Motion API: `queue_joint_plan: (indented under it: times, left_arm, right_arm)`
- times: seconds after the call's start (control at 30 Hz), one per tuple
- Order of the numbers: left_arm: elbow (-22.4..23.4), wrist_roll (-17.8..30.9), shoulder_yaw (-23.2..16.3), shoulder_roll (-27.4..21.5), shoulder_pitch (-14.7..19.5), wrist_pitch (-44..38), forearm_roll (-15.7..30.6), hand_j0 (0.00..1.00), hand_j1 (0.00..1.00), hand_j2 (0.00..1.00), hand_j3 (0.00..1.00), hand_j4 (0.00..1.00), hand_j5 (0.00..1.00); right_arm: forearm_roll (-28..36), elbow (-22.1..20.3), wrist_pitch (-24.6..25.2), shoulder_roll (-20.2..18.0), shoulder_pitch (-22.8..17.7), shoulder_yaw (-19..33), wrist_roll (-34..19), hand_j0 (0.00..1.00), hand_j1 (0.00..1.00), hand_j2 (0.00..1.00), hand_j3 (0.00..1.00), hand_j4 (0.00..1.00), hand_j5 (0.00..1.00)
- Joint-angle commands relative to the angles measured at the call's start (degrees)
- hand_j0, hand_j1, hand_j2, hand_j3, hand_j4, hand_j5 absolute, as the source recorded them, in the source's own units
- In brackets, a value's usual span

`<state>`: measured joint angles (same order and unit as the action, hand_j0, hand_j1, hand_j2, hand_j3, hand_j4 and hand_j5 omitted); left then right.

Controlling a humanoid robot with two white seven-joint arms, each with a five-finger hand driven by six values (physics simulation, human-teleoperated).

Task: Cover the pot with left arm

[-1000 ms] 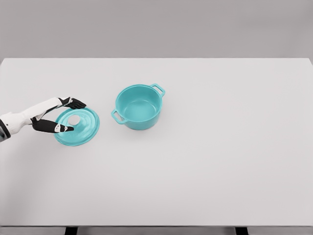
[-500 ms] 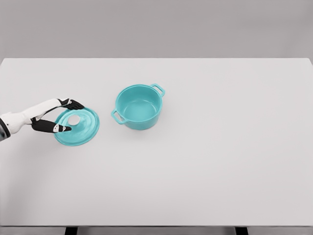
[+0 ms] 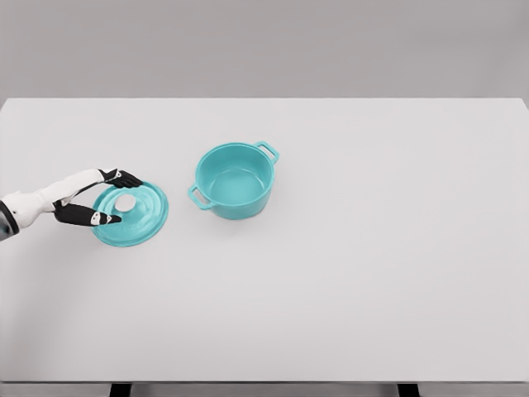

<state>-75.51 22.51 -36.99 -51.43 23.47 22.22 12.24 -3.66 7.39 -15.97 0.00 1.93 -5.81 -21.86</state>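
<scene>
Spanning a grey-walled room, the white tabletop (image 3: 372, 273) carries a teal lid (image 3: 136, 217); the left hand (image 3: 97, 198), spread, straddles its knob.

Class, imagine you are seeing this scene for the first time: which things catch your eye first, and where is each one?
The open teal pot stands out first, just left of the middle of the white table, with nothing inside it. Left of it lies its matching lid, flat on the table and apart from the pot. The left hand reaches in from the left edge, its dark fingers spread around the lid's pale knob.
</scene>
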Motion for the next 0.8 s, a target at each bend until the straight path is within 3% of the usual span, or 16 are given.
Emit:
queue_joint_plan:
  times: [0.0,0.77]
  left_arm:
    - [0.01,-0.01,0.07,0.1,0.0,-0.25,0.32,0.75,0.75,0.75,0.75,0.75,0.75]
    - [2.21,-0.37,0.07,1.42,0.0,-0.25,0.32,0.75,0.75,0.75,0.75,0.75,0.75]
  right_arm:
    - [-0.03,0.0,-0.03,0.0,-0.09,0.01,-0.02,1.0,1.0,1.0,1.0,1.0,1.0]
    - [-0.03,0.0,-0.03,0.0,-0.09,0.01,-0.02,1.0,1.0,1.0,1.0,1.0,1.0]
